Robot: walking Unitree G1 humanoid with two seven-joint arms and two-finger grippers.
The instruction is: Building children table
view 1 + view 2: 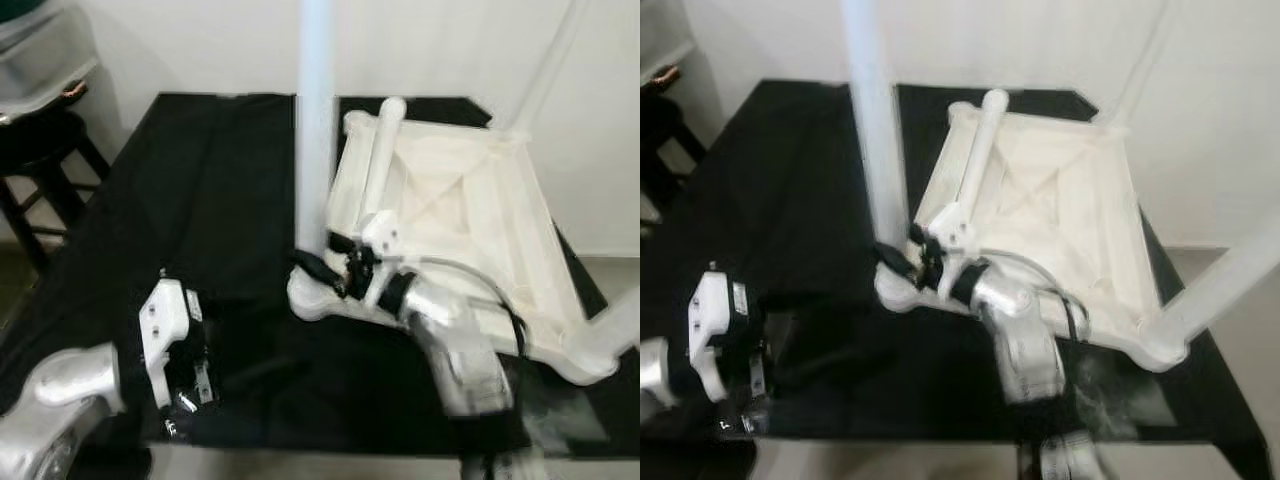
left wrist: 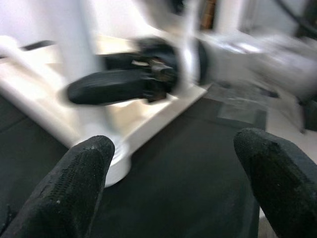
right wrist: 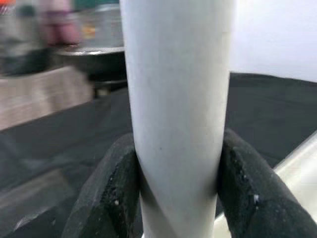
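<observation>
The white upturned children's table top (image 1: pixel 470 215) lies on black cloth (image 1: pixel 210 190); it appears rigid, smooth, probably light. The right gripper (image 3: pixel 176 191) is clamped low on the upright white round leg (image 1: pixel 316 120), a sound hold near its corner socket. The left gripper (image 2: pixel 178 183) hovers alongside, fingers apart, holding nothing.

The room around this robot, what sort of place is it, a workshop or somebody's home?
Probably a room in a home, used as a makeshift assembly spot. A white children's table lies upside down on a black cloth by a plain white wall, and a dark stool stands beside it. The right gripper clamps one white leg.
</observation>
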